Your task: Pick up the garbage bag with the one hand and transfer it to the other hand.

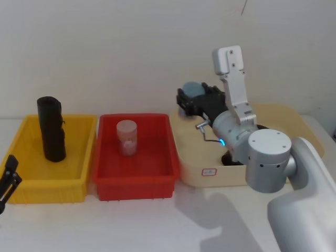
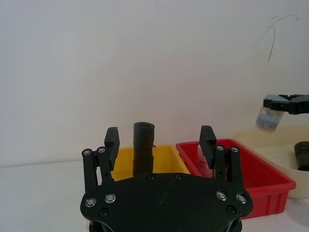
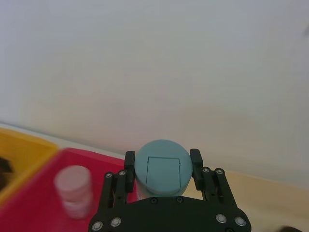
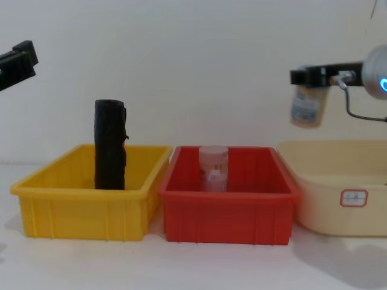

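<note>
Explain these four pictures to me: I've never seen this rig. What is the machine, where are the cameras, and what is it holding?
It is a two-armed robot, filmed from its head, its chest and each wrist. On the table stand a yellow bin holding the upright black garbage bag roll, a red bin holding a small clear jar, and a beige tub. The right gripper, blue light on its wrist, is raised over the tub, shut on a bottle with a blue-grey cap. The left gripper hangs open, facing the roll, short of the yellow bin.
</note>
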Controlling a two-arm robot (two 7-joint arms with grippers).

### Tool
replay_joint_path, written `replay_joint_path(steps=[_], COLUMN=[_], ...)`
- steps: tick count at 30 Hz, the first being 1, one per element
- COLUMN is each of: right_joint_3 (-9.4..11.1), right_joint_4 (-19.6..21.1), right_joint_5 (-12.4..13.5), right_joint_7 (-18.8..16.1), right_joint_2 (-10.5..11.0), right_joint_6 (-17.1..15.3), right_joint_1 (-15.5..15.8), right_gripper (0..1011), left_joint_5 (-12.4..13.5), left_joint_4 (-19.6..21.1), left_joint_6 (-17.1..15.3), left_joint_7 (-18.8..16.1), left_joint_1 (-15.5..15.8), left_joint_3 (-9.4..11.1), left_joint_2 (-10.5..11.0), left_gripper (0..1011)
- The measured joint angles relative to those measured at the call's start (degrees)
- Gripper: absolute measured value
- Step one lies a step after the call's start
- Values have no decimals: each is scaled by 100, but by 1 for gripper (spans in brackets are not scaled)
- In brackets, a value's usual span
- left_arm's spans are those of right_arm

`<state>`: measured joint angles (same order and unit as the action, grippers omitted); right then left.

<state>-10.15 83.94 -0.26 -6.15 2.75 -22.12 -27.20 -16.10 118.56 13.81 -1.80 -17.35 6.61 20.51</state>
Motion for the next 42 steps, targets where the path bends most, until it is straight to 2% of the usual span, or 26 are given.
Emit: replay_joint_path(steps=[15,22,27,42], right_joint_3=[99,139,209,410], right_joint_4=[-801,-955,-950,-691], right_joint_5=[-470,-554,-552,-412], right_joint_7=[390,454,459,391], right_joint_2=[204,233,224,159], right_joint_6=[83,109,151,237], right_joint_1=[-148,-142,-98,55], right_gripper=[677,892,1001,1001], left_joint_5=[0,0,0,0], left_joint_4=[0,0,0,0], left_joint_6=[0,0,0,0], left_joint_7=[0,0,0,0], left_joint_1=[0,0,0,0], left_joint_3=[0,0,0,0], left_joint_2=[0,0,0,0], left_gripper=[1001,1002,1001,1001])
